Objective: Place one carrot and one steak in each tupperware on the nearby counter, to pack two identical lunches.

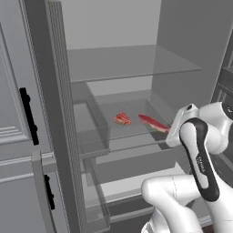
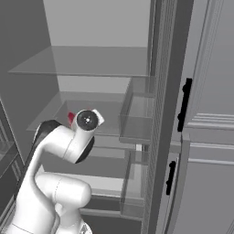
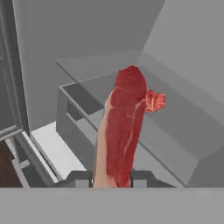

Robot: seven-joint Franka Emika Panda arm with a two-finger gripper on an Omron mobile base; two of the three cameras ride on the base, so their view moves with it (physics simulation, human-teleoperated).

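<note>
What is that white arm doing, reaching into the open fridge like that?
The white robot arm's two-finger gripper is shut on a flat red slab of steak, holding it inside the open grey fridge. A second red steak lies on the fridge shelf beyond it. The held piece seems meant for packing lunches; it has not left the fridge yet.

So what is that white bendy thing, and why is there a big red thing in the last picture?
The white bendy thing is a robot arm reaching into an open fridge. Two cameras ride behind it, one on each side. The third sits on its hand, so things there look huge. The red thing is a steak, pinched between the gripper at the bottom. In the left picture you see that same steak held up over a shelf, with a second steak lying further back.
</note>
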